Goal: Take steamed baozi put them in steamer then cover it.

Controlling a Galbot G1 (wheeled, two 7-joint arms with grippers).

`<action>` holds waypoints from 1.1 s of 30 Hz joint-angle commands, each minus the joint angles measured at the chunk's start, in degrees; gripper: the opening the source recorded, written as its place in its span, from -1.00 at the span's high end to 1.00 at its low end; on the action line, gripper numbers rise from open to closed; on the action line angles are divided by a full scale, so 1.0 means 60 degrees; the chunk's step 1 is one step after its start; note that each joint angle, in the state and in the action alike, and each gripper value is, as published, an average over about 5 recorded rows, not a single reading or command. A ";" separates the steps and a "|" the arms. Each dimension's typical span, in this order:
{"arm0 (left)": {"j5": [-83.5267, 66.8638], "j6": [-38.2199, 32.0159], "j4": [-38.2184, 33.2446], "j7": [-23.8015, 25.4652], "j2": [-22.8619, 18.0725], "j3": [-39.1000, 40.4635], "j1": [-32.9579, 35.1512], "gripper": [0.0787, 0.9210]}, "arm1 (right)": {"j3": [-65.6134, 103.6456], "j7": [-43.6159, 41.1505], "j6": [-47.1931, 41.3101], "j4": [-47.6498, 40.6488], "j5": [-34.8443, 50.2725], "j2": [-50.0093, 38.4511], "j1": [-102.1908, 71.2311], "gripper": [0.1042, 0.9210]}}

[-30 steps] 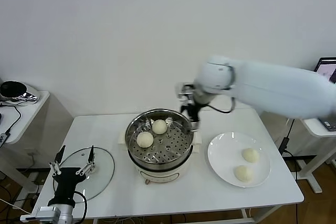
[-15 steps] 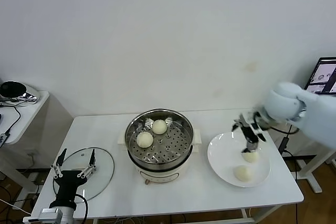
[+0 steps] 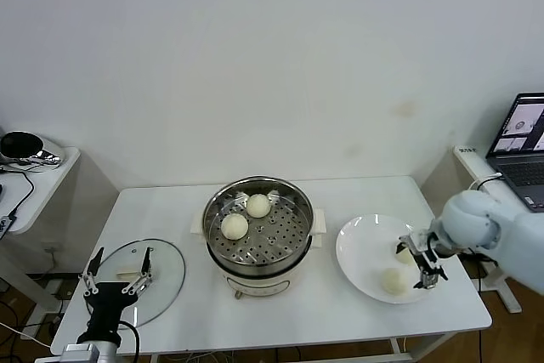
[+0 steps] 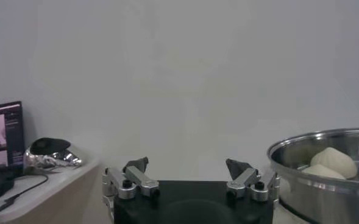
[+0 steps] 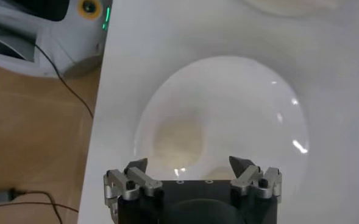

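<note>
The steel steamer point(image 3: 257, 235) stands mid-table with two baozi inside point(image 3: 258, 205) point(image 3: 235, 225). Two more baozi lie on the white plate point(image 3: 361, 244): one near its front point(image 3: 392, 280), and one behind it point(image 3: 406, 253) partly hidden by my right gripper point(image 3: 416, 263). That gripper is open and empty, low over the plate. In the right wrist view the gripper point(image 5: 188, 165) hovers above the plate point(image 5: 240, 103), with one baozi point(image 5: 178, 139) ahead of the fingers. My left gripper point(image 3: 117, 263) is open and empty above the glass cover point(image 3: 166, 265) at the table's front left.
A laptop point(image 3: 518, 138) sits on a stand at the right. A side table at the left holds a black and silver object point(image 3: 25, 149). The left wrist view shows the steamer's rim point(image 4: 325, 176) off to one side of the gripper.
My right arm swung from the steamer's far rim over to the plate and came down over the baozi, still open and empty. The left gripper sank slightly.
</note>
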 commanded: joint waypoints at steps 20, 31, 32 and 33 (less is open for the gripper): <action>0.0016 -0.0042 0.0042 -0.0022 -0.0095 -0.0043 0.0018 -0.77 | 0.1226 0.0367 0.0086 -0.1656 -0.0667 0.1161 -0.1743 -0.47; 0.0009 -0.0061 -0.0014 -0.0023 -0.0106 -0.0036 0.0027 -0.77 | 0.1210 0.0087 -0.0023 -0.1464 -0.0165 0.1027 -0.1103 0.10; 0.0008 -0.0061 -0.0017 -0.0023 -0.0103 -0.0036 0.0024 -0.77 | 0.1127 0.0057 -0.0031 -0.1392 -0.0041 0.0964 -0.0866 0.11; 0.0005 -0.0061 -0.0020 -0.0023 -0.0098 -0.0035 0.0020 -0.77 | 0.1017 0.0013 -0.0039 -0.1309 0.0112 0.0880 -0.0552 0.12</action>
